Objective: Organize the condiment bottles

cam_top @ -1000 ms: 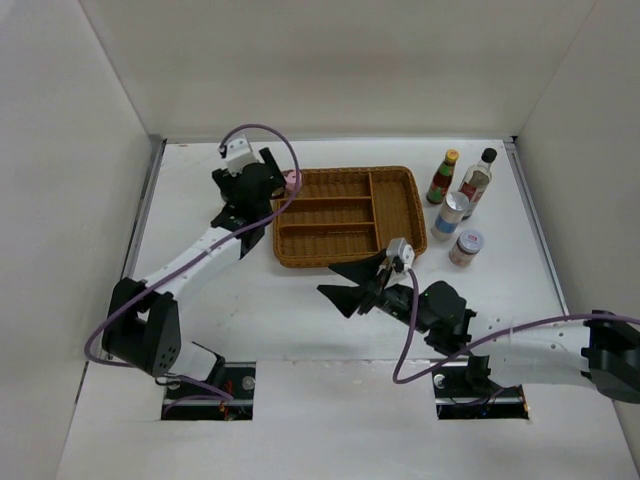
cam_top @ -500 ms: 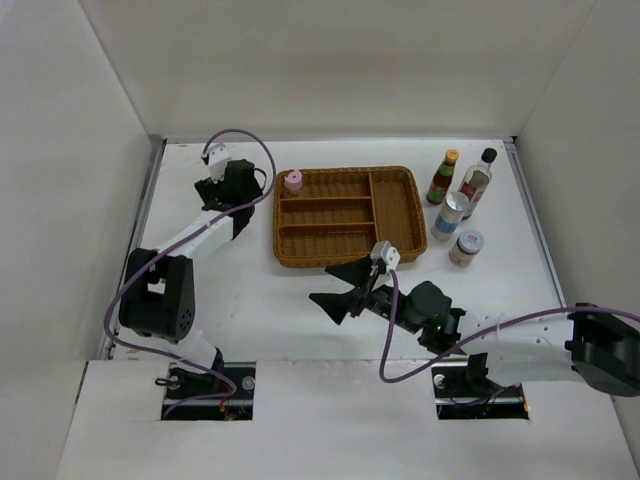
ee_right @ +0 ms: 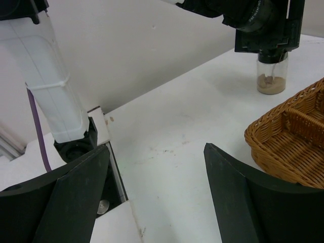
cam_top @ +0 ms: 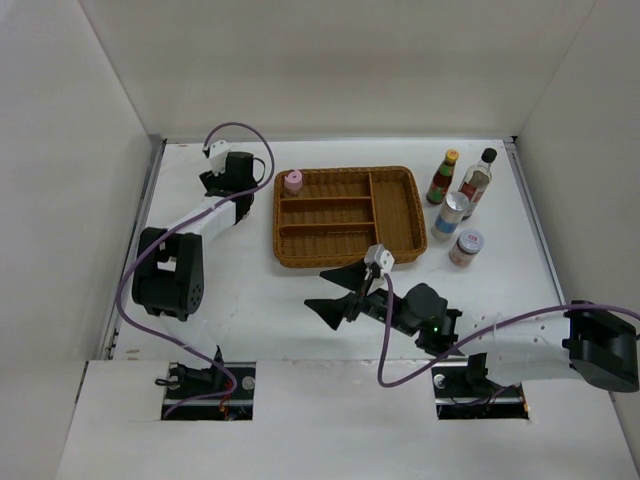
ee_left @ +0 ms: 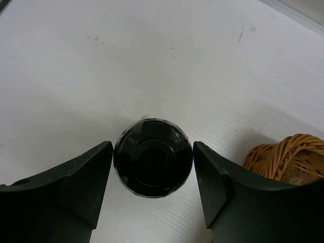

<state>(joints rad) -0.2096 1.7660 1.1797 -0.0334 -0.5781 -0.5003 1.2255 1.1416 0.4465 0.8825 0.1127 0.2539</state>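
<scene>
Straddling the black-topped jar [ee_left: 153,164] far left on the surface [ee_left: 152,55], left claw [ee_left: 152,149] shows indeterminate grip; right claw [ee_right: 156,148] gapes empty.

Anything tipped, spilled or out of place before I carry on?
Nothing tipped or spilled. Only the small black-capped jar of brown powder stands alone left of the brown wicker tray, straddled by the left claw.

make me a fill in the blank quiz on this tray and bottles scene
1. Right of the tray, the bottles number ___.
2. The right claw is ___, holding nothing.
3. The jar between the left claw fingers has a ___ lid.
4. The red bottle has a ___ cap.
Missing words: four; open; black; yellow
</scene>
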